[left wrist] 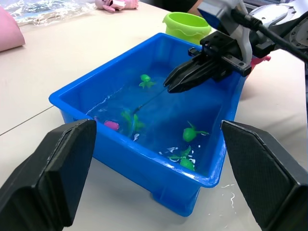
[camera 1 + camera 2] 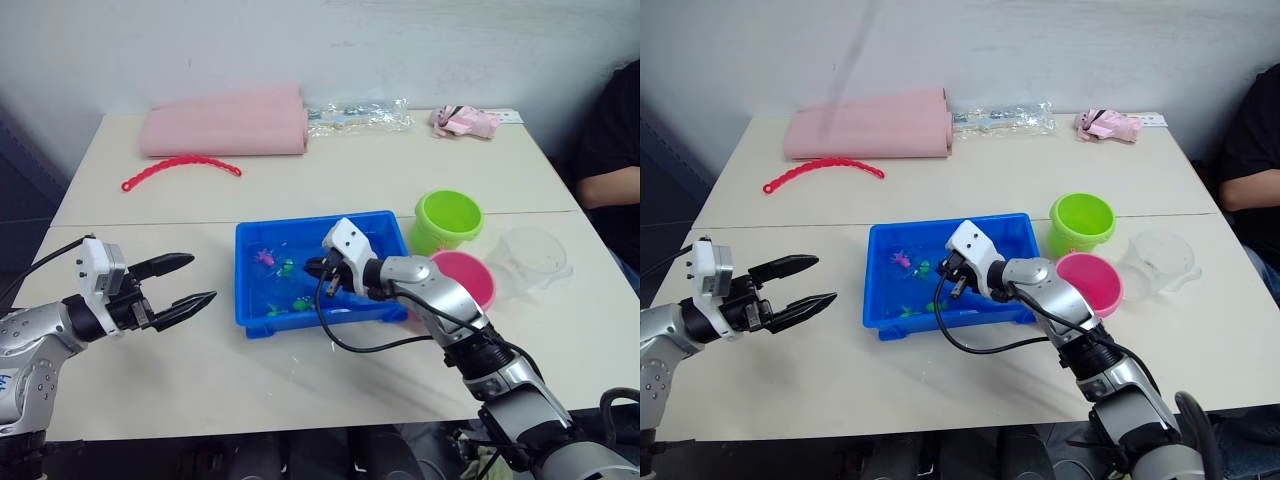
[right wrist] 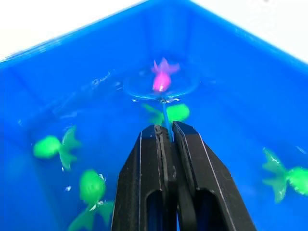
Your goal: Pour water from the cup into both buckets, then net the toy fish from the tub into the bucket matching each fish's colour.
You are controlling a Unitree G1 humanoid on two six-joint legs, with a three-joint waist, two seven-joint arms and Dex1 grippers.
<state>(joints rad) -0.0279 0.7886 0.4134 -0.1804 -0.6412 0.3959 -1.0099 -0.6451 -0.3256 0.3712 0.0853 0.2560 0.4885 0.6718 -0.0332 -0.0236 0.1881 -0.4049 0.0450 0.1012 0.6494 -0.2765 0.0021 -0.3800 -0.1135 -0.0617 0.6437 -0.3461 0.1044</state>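
Netting is under way: the right pincer [image 3: 169, 139], clamped on the net [image 3: 165, 117] handle, should be raised slowly under the pink fish [image 3: 161, 79], while the left pincer [image 2: 188, 282] is held wide open and empty.

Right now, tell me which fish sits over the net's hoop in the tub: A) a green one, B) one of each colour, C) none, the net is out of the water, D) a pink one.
D: in the right wrist view a pink fish sits within the net hoop's ring under the water in the tub, the handle pinched in the right gripper.
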